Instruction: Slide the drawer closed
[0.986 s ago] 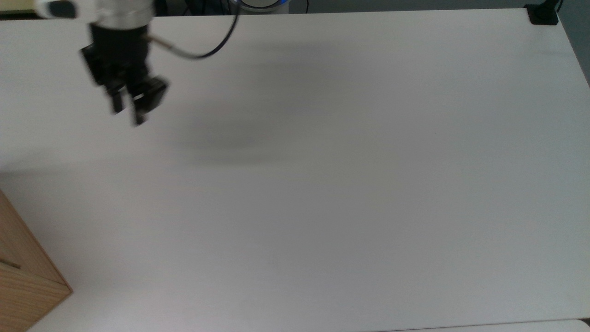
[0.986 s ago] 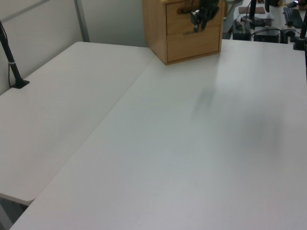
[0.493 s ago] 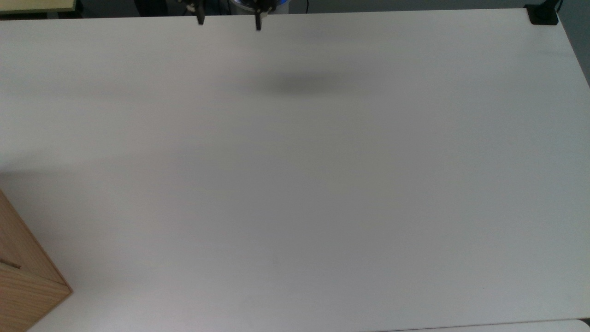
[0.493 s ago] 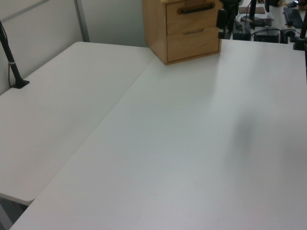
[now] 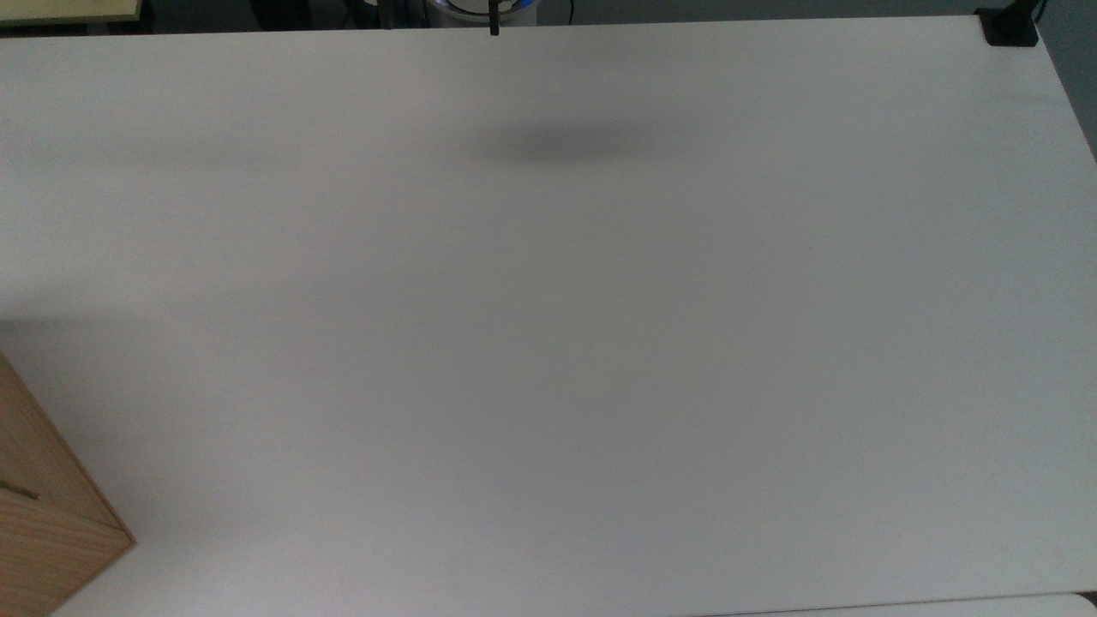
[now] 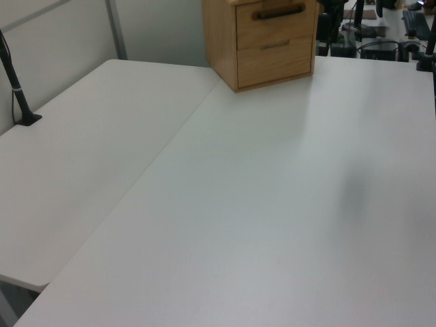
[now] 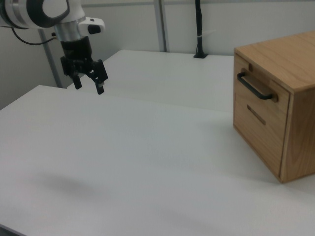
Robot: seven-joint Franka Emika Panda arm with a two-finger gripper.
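Observation:
The drawer (image 7: 256,87) is the upper one in a pine cabinet (image 7: 295,123) at the right view's right. It has a black loop handle (image 7: 253,85), and its front sits flush with the cabinet face. In the left view the drawer (image 6: 276,20) is at the top, above a second drawer front. My gripper (image 7: 89,85) hangs above the table far to the right view's left, well away from the cabinet. It is open with nothing between its fingers. One dark fingertip (image 5: 494,24) pokes in at the top view's upper edge.
The white table (image 5: 548,343) spreads wide and bare. A cabinet corner (image 5: 43,523) sits at the top view's lower left. A black clamp post (image 7: 199,29) stands at the table's far edge in the right view; it is also a black clamp post (image 6: 17,88) in the left view.
The gripper has left the drawer front and swung away over the table, rising almost out of the top view's upper edge. Its fingers have spread apart. The cabinet has not moved.

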